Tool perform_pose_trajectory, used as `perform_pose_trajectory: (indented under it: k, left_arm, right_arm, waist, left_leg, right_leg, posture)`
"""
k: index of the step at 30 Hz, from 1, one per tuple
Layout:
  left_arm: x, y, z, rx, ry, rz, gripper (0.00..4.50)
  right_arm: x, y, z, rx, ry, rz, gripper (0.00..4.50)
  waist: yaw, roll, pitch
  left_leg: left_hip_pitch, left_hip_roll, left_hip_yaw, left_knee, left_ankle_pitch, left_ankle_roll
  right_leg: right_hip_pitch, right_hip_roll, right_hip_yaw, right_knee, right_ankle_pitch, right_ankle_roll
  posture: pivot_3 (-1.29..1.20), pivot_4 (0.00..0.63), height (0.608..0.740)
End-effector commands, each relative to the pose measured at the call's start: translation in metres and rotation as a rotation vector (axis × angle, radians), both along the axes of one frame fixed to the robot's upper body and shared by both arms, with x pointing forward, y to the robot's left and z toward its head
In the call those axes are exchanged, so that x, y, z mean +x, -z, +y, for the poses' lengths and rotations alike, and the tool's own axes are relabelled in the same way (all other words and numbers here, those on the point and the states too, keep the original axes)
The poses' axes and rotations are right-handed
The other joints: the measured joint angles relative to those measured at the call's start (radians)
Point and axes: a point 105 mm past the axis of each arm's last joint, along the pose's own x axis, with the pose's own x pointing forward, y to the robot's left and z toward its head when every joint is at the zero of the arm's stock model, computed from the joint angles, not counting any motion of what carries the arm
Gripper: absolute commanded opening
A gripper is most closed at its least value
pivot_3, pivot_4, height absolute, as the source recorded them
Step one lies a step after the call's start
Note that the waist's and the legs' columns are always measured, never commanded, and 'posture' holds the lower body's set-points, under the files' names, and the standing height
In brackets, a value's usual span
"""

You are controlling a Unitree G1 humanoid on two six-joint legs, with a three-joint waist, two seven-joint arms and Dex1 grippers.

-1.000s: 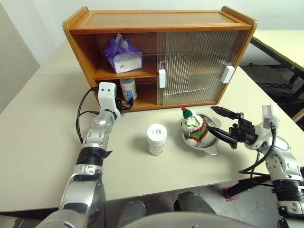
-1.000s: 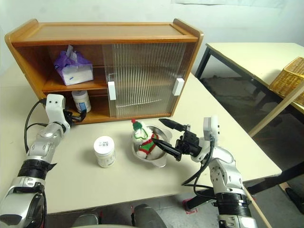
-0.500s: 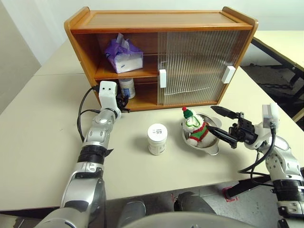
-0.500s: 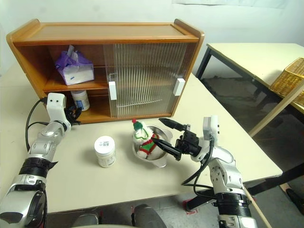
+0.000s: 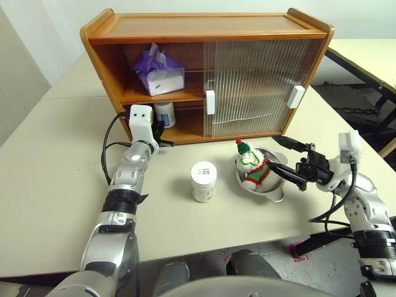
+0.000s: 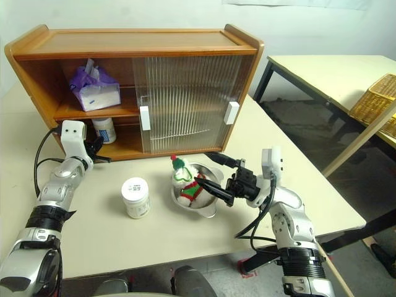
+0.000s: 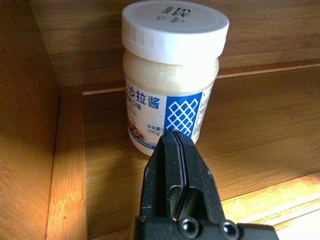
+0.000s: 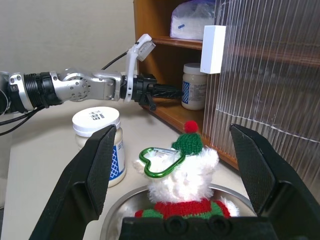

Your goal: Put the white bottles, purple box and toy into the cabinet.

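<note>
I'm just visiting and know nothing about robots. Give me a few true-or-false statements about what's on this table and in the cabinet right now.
1. The purple box lies on the cabinet's upper shelf. True.
2. Both white bottles are inside. False: one white bottle stands on the table; the other white bottle is on the lower shelf.
3. The toy sits in a steel bowl. True.
4. The right gripper grips the toy. False: it is open, nearby.
</note>
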Motion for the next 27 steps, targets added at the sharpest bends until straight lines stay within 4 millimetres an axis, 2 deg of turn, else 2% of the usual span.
perform_pose_trajectory:
  k: [1,9,14,19,27]
  left_arm:
    - [-0.005,-0.005,0.003,-0.002,-0.018,-0.023,0.03]
    - [-0.015,-0.006,0.012,0.028,-0.065,-0.034,0.03]
    - [-0.012,-0.007,0.024,0.090,-0.115,-0.043,0.03]
    - [-0.006,-0.007,0.026,0.126,-0.148,-0.053,0.03]
    - [-0.011,0.001,0.032,0.174,-0.160,-0.039,0.03]
  right_arm:
    - [0.001,-0.001,0.003,-0.016,-0.010,-0.005,4.50]
    - [0.002,0.000,0.006,-0.007,-0.014,-0.003,4.50]
    - [0.002,0.001,0.009,-0.005,-0.018,0.001,4.50]
    - [0.002,0.001,0.007,-0.008,-0.015,-0.002,4.50]
    - [0.000,0.003,0.005,-0.014,-0.012,0.003,4.50]
  waist:
    - [0.001,0.000,0.000]
    - [-0.001,0.000,0.000]
    - [-0.003,0.000,0.000]
    - [-0.007,0.000,0.000]
    - [-0.018,-0.001,0.000]
  left_leg:
    - [0.000,0.000,0.000,0.000,0.000,0.000]
    - [0.000,0.000,0.000,0.000,-0.001,-0.003]
    - [0.001,0.000,0.000,-0.001,-0.001,-0.002]
    - [0.003,0.000,0.000,-0.001,-0.001,-0.001]
    - [0.005,0.000,0.000,-0.001,0.000,-0.001]
  right_leg:
    - [0.000,0.000,0.000,0.000,0.000,0.000]
    - [0.000,0.000,0.000,-0.001,-0.003,-0.001]
    - [-0.001,0.000,0.000,-0.001,-0.002,-0.001]
    - [0.000,0.000,0.000,0.001,0.000,-0.003]
    - [0.000,0.000,0.000,0.001,0.001,-0.001]
  posture:
    - [-0.13,0.000,0.740]
    - [-0.12,0.000,0.740]
    - [-0.12,0.000,0.740]
    - [-0.13,0.000,0.740]
    - [-0.12,0.000,0.740]
